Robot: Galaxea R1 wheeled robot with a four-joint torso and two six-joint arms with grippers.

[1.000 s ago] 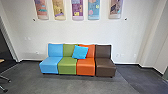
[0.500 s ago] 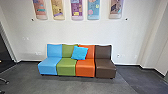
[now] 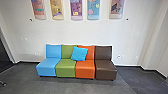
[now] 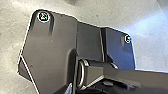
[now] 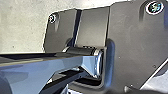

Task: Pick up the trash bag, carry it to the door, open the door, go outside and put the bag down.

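Observation:
At the left edge of the head view is a dark opening [image 3: 5, 56] in the pale wall; whether it is a doorway I cannot tell. The left wrist view looks down on my own dark base and its jointed bar, with grey floor [image 4: 15, 30] around them. In the right wrist view, my base and bar likewise stand over pale grey floor [image 5: 22, 27]. How either gripper stands I cannot make out.
A row of joined seats in blue [image 3: 48, 67], green [image 3: 65, 68], orange [image 3: 85, 68] and brown [image 3: 106, 69] stands along the wall ahead. A blue cushion [image 3: 79, 53] leans on its backrests. Chair legs [image 3: 2, 83] show at the left edge. Several colourful panels [image 3: 76, 9] hang above.
The head camera has moved a little closer to the seats, which look slightly larger. The chair legs have slid towards the left edge of the picture as my view shifted.

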